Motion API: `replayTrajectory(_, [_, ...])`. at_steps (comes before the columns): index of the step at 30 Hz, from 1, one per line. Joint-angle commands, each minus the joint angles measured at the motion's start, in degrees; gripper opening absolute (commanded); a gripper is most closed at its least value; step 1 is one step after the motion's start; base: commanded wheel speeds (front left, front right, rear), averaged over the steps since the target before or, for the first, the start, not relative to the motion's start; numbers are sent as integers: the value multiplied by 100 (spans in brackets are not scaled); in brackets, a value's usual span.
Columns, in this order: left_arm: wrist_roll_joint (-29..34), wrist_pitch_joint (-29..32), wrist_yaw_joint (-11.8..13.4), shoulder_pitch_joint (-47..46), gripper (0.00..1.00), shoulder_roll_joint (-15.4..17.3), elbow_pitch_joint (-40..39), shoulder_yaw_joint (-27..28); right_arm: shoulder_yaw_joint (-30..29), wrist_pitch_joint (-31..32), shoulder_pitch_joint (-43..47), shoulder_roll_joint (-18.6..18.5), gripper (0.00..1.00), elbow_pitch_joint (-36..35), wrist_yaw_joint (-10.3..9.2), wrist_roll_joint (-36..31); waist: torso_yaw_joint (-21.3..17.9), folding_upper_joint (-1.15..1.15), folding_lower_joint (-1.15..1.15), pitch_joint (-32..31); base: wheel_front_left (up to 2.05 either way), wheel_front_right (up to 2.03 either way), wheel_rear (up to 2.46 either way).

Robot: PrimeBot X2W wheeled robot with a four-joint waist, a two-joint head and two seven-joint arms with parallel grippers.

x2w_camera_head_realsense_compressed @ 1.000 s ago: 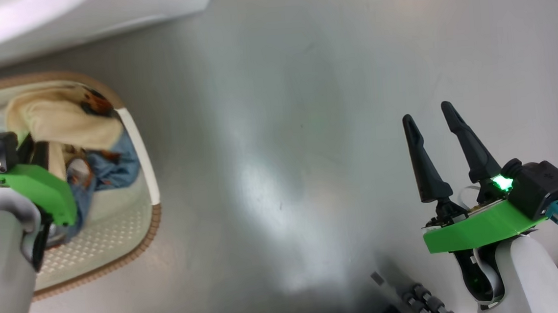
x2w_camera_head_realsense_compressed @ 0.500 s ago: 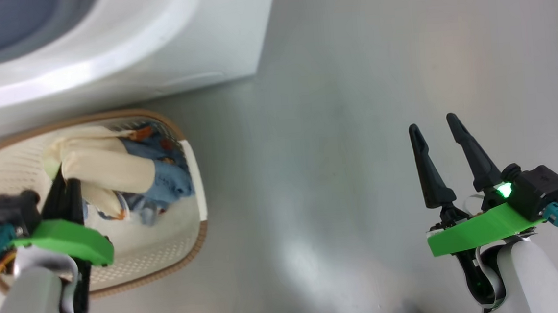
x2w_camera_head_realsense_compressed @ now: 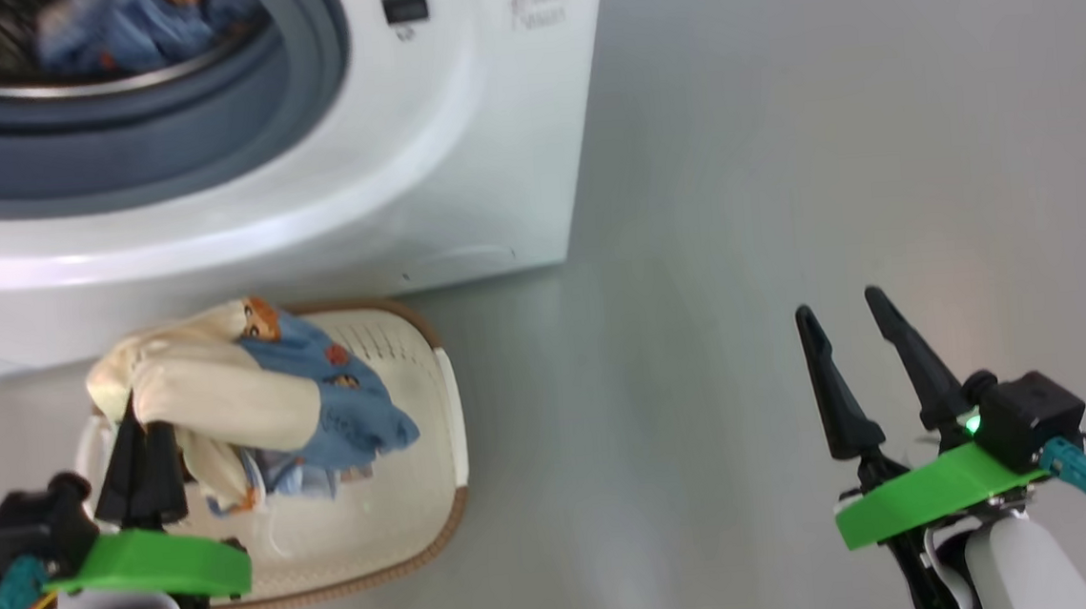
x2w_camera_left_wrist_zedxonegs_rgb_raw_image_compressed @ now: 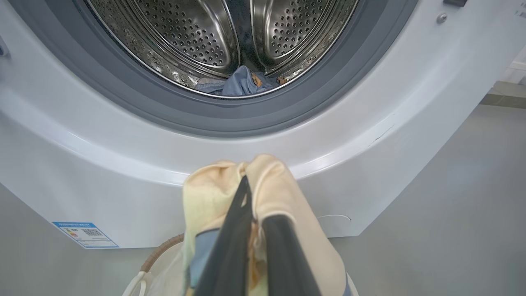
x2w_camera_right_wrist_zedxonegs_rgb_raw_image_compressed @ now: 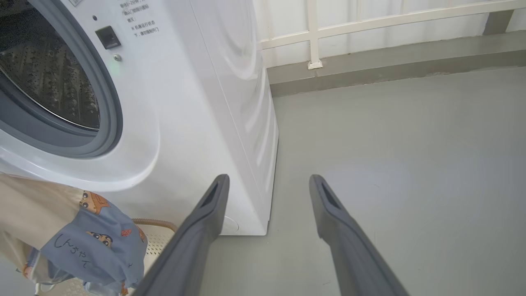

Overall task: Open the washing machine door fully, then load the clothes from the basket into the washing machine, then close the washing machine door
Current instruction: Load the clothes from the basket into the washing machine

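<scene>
Left gripper [x2w_camera_head_realsense_compressed: 145, 428] pinched tight on clothes [x2w_camera_head_realsense_compressed: 254, 411], bundle hanging above basket [x2w_camera_head_realsense_compressed: 405, 524]; right gripper [x2w_camera_head_realsense_compressed: 838, 304] spread, empty.

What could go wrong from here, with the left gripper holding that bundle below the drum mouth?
1. The left gripper pinches only the cream top of the clothes. The blue part hangs loose over the basket and might slip free onto the floor.
2. That hanging tail could snag on the grey rubber ring of the washing machine and end up draped out of the mouth.
</scene>
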Motion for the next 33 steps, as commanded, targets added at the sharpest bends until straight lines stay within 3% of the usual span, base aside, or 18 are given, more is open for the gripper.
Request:
replayTrajectory(1, [123, -70, -63, 150, 0, 79, -260, 282, 101, -69, 150, 4, 100, -93, 9, -58, 191, 0, 0, -543, 0, 0, 0])
replayTrajectory(16, [739, -70, -232, 1328, 0, -479, -1300, 929, 52, -25, 713, 4, 100, 1, 9, -130, 243, 0, 0, -1722, 0, 0, 0])
replayTrajectory(33, [924, -70, -197, 2315, 0, -613, -1753, 1045, 29, 49, 1119, 4, 100, -46, 9, -61, 305, 0, 0, -2412, 0, 0, 0])
